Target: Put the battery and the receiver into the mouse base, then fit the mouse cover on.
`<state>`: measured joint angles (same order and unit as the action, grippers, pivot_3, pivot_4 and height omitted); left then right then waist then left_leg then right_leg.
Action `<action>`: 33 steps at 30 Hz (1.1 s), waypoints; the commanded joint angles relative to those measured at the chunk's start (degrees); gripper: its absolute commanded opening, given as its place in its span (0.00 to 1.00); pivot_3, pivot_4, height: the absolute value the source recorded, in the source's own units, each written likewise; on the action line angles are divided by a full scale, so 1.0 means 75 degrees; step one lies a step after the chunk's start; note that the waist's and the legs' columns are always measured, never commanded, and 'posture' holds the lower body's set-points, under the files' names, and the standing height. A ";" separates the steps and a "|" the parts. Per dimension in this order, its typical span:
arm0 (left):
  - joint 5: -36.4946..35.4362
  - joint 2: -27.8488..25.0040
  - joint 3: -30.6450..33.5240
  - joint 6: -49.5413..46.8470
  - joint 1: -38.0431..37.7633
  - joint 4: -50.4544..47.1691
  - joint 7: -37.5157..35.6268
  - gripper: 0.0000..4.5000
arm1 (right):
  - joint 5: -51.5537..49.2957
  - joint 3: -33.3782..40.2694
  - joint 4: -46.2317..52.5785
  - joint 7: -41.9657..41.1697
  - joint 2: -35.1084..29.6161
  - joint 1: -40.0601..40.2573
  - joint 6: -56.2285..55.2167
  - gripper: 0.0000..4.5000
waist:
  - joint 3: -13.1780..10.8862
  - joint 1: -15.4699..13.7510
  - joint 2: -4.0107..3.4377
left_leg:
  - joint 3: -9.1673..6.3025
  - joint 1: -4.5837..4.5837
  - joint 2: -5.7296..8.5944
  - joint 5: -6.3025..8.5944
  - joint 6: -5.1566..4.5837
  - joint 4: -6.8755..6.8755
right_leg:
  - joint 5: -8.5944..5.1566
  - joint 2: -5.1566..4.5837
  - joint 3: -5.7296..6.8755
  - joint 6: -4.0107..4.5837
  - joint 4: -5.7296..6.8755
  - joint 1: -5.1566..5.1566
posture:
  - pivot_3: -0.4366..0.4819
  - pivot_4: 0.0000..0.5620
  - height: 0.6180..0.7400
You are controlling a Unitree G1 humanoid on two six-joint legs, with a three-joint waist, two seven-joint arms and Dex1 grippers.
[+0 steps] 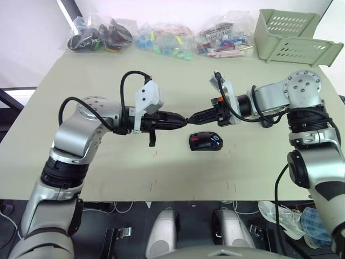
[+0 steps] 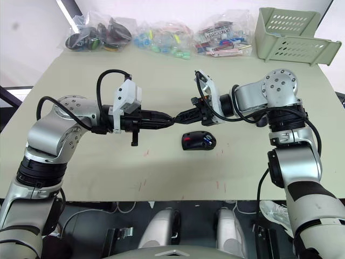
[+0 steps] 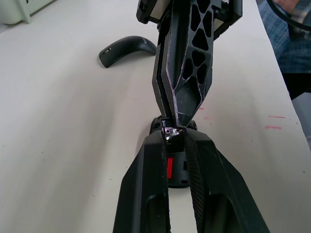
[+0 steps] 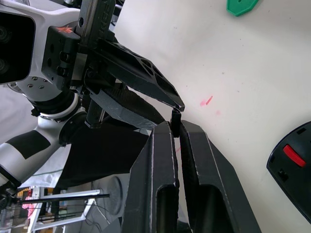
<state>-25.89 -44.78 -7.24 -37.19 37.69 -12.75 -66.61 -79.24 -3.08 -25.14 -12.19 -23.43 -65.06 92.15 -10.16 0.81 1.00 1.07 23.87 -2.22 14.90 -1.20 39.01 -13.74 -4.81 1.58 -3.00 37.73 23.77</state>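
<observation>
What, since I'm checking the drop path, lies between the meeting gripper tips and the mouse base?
Bare table, in the left eye view, separates the mouse base from the left gripper and right gripper, both pinching the receiver.

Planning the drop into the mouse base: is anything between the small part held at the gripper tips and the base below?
Nothing visible. The two grippers, left and right, meet tip to tip on a small part above the table. The mouse base lies just beside and below them, compartment up, with open space between.

Robotics laboratory workbench: a pale beige tabletop [image 1: 108,167] bearing clear plastic bags of small sorted parts [image 1: 161,40] and a light green perforated plastic basket [image 1: 294,35].
</observation>
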 commanded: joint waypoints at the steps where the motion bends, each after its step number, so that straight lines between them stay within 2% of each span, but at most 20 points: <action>1: -0.0031 -0.0051 0.0078 0.0173 -0.0003 -0.0223 -0.0081 0.01 | -0.0286 0.0085 0.0114 0.0071 -0.0010 -0.0120 0.0047 0.01 | 0.0000 0.0001 0.0000 | 0.0000 0.0000 0.0000 0.0000 0.0000 0.0000 | 0.0000 0.0000 0.0000 0.0000 -0.0001 0.0000 | 0.48 0.27 1.00; 9: -0.0137 -0.0133 0.0050 0.0020 -0.0057 -0.0244 -0.0216 0.01 | -0.0439 0.0046 0.0228 0.0207 -0.0042 -0.0029 0.0047 0.01 | 0.0000 0.0000 0.0000 | 0.0000 0.0000 0.0000 0.0000 0.0000 -0.0003 | 0.0000 0.0000 0.0000 0.0000 -0.0003 0.0000 | 0.48 0.27 1.00; 11: -0.0294 -0.0207 0.0105 -0.0210 -0.0119 -0.0277 -0.0295 0.24 | -0.0411 0.0056 0.0324 0.0238 -0.0096 0.0015 0.0047 0.00 | 0.0000 0.0003 0.0000 | 0.0001 0.0000 0.0000 0.0000 0.0000 -0.0003 | 0.0000 0.0000 0.0000 0.0000 -0.0003 0.0000 | 0.48 0.27 1.00; 14: -0.0534 -0.0302 0.0246 -0.0509 -0.0221 -0.0292 -0.0352 0.51 | -0.0377 0.0054 0.0618 0.0213 -0.0300 0.0153 0.0047 0.00 | 0.0000 -0.0004 0.0000 | 0.0000 0.0000 0.0000 0.0000 0.0000 -0.0008 | 0.0000 0.0000 0.0000 0.0000 -0.0006 0.0001 | 0.48 0.27 1.00; 19: -0.0447 -0.0392 0.0140 -0.0531 -0.0478 -0.0204 -0.0297 0.97 | -0.0294 -0.0071 0.1617 -0.0045 -0.1145 0.0633 0.0047 0.00 | -0.0001 -0.0017 0.0000 | 0.0002 0.0005 0.0001 0.0000 -0.0001 -0.0014 | 0.0000 -0.0002 0.0001 0.0000 -0.0018 0.0001 | 0.48 0.27 1.00; 22: -0.0259 -0.0367 -0.0080 -0.0379 -0.0597 -0.0183 -0.0269 0.99 | -0.0038 -0.0251 0.2289 -0.0308 -0.1634 0.0784 0.0047 0.00 | -0.0001 -0.0009 0.0001 | 0.0003 0.0005 0.0001 0.0001 -0.0001 -0.0018 | -0.0001 -0.0001 -0.0001 -0.0001 -0.0020 0.0003 | 0.48 0.27 1.00; 26: 0.0436 0.0214 -0.0739 0.0006 -0.0413 0.0355 0.0183 0.99 | 0.0659 -0.0457 0.3279 -0.0858 -0.2394 0.0759 0.0032 0.00 | -0.0005 -0.0042 -0.0007 | 0.0001 0.0001 -0.0004 0.0001 -0.0001 -0.0027 | -0.0001 0.0005 0.0000 0.0000 -0.0014 0.0010 | 0.48 0.27 1.00; 30: 0.0953 0.0716 -0.1253 0.0338 -0.0170 0.0745 0.0316 0.99 | 0.1856 -0.1368 0.4201 -0.1573 -0.3020 0.0591 -0.0504 0.00 | -0.0011 -0.0024 0.0004 | 0.0005 0.0003 -0.0001 0.0001 -0.0001 -0.0026 | -0.0001 0.0002 -0.0003 -0.0001 -0.0016 0.0008 | 0.48 0.27 1.00; 33: 0.1308 0.1082 -0.1601 0.0540 0.0089 0.1127 0.0350 0.99 | 0.2626 -0.2092 0.4408 -0.2376 -0.3264 0.0241 -0.0790 0.00 | -0.0012 -0.0008 0.0002 | 0.0004 0.0003 -0.0001 0.0001 -0.0001 -0.0026 | -0.0001 0.0004 -0.0003 -0.0001 -0.0014 0.0013 | 0.48 0.27 1.00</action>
<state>-17.64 -37.52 -18.44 -34.89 37.02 -4.84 -64.33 -62.85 -16.56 5.35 -25.84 -46.50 -60.25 88.39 -10.25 0.75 1.01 1.09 23.89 -2.24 14.90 -1.21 38.81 -13.75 -4.77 1.55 -3.01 37.63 23.88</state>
